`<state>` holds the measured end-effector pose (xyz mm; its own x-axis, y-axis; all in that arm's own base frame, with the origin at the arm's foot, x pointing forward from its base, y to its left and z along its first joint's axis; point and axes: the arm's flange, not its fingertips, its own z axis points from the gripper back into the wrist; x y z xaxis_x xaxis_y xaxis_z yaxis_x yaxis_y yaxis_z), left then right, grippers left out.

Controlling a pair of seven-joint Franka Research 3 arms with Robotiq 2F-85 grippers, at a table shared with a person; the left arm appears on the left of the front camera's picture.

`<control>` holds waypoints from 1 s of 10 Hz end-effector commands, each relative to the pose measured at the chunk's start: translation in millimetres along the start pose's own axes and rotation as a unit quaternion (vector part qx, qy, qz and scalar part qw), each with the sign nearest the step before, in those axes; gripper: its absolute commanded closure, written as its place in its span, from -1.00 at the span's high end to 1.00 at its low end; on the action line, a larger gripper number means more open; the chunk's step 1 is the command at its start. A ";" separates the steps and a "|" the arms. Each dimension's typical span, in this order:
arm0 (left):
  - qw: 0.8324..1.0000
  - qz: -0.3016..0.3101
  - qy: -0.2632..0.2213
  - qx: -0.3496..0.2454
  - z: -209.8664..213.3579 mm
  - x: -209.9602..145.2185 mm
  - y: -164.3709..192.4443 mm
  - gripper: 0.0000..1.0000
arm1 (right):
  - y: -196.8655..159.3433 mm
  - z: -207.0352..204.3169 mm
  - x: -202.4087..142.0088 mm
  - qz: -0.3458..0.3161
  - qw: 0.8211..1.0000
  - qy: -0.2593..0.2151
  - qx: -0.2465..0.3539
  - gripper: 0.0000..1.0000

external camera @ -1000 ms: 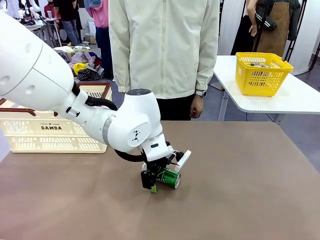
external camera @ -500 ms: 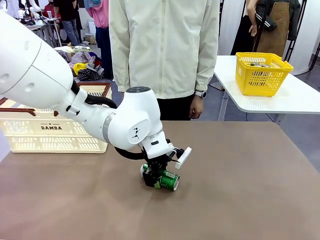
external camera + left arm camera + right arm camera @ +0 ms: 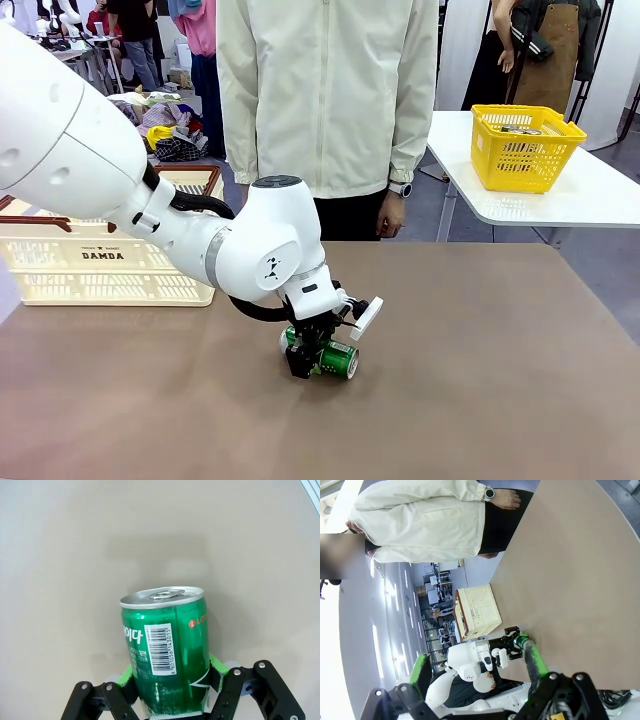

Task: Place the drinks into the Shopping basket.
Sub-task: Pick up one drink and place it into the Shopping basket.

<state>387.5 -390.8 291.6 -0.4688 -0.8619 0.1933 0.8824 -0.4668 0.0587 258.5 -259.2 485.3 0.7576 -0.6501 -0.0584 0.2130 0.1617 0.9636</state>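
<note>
Front view: brown bench [image 3: 500, 380]; the cream Shopping basket [image 3: 100, 270] stands well left of the left hand [image 3: 308, 360]; a green can [image 3: 340, 359] lies sideways between that hand's pads, gripped (right hand [image 3: 476, 665] spread wide).

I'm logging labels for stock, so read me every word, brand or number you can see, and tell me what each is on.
"DAMDA": side of the cream shopping basket; the tiny line above it is too small to read.
"이다": white Korean letters on the green can, cut off at the left.
"8 801056 143015": beside the can's barcode.
"LO": by the can's red logo; the rest curves out of sight.
Small print under the Korean letters: too blurred to read.
</note>
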 end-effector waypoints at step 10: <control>0.966 0.226 -0.086 0.089 235.8 35.3 -62.9 -1.00 | 1.0 2.2 0.4 0.013 1.000 0.003 0.002 1.00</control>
<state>330.5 -355.0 529.1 -0.0627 -0.8878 0.4560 0.9964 -0.0298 0.0791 258.4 -259.5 485.1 0.7572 -0.6505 -0.0590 0.2136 0.1613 0.9635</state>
